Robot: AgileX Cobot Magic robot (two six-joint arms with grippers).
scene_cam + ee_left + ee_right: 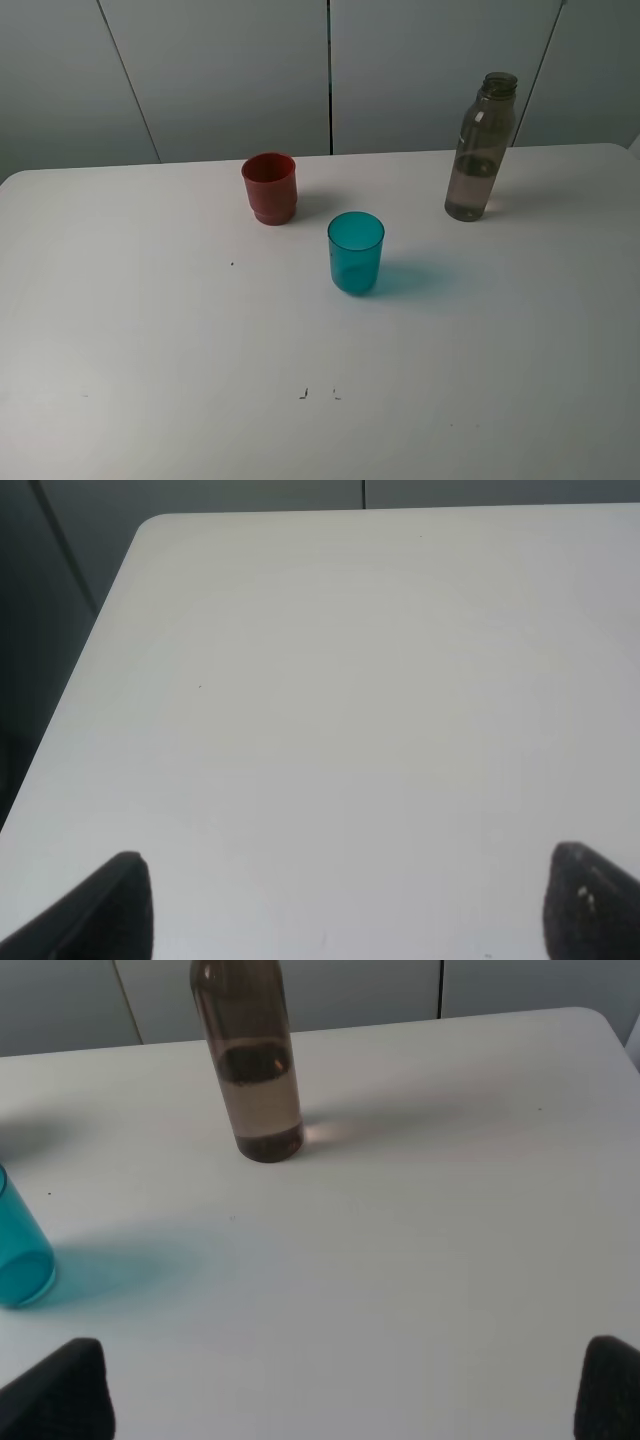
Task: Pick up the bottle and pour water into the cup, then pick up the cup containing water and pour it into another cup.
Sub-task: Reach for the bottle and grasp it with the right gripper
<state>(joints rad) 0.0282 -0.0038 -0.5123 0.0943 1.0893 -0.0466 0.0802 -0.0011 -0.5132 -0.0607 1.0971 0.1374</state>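
Standing bottle [478, 160] — long axis vertical, neck up

- A plain lab or test setup is suggested by a bare white table [150, 350].
- Only flat grey wall panels [220, 70] with dark seams are seen at the far side.

A: Colours logged?
B: Yes: tall smoky grey-brown translucent plastic bottle [481, 150]; teal translucent plastic tumbler [355, 252]; short opaque red plastic cup [269, 187].
A: Background?
B: Noted: plain white surface [150, 330], few dark specks [303, 394]; grey wall panels [220, 70].
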